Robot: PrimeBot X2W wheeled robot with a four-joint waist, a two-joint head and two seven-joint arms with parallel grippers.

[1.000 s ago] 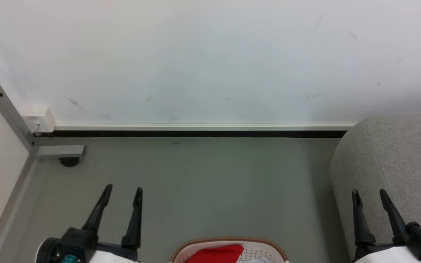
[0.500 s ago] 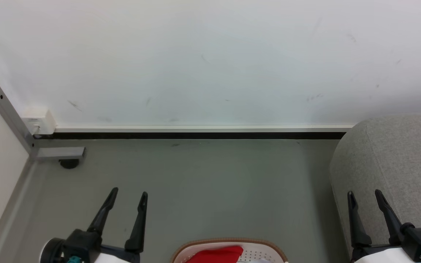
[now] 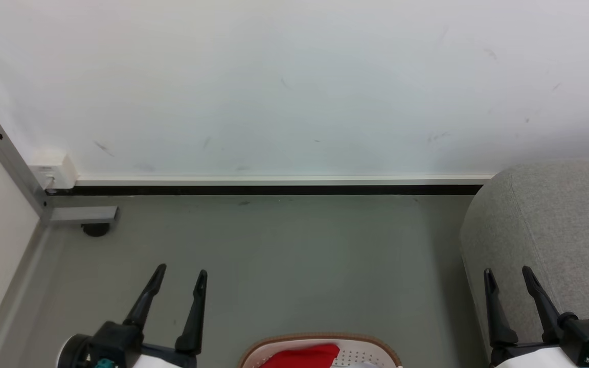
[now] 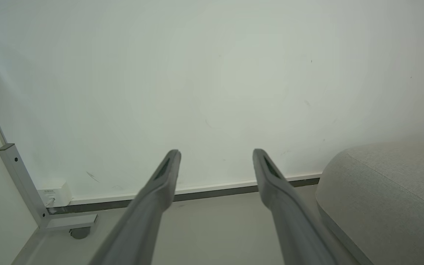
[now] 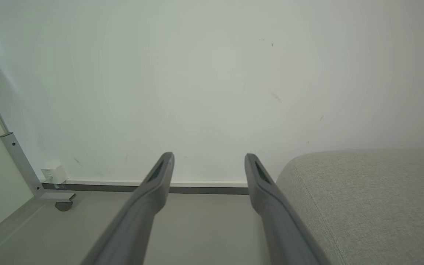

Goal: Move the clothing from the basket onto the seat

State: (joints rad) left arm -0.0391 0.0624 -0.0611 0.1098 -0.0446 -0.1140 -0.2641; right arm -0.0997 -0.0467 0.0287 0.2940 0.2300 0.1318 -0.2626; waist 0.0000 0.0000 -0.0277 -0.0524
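- The left gripper point(image 3: 181, 271), with two long dark fingers, is spread wide and holds nothing. It hangs above the plain grey floor point(image 3: 284, 255) at the lower left of the head view.
- The right gripper point(image 3: 506, 271) is parted just as wide and is also empty. It sits at the lower right, in front of the near flank of the large grey woven-fabric seat point(image 3: 555, 220).
- Between the two grippers, at the bottom edge of the head view, stands the rounded white perforated plastic basket point(image 3: 320, 337) with a brown rim. It is on the floor, left of the seat and apart from it.
- A plain red garment point(image 3: 302, 355) lies in the basket, with a pale whitish piece point(image 3: 366, 365) just beside it.
- In both wrist views the fingers point at the scuffed white wall point(image 4: 212, 73), with the seat to their right.
- At the far left, a grey metal post point(image 3: 13, 163) with a dark castor point(image 3: 95, 229) stands by a small white box point(image 3: 54, 171).
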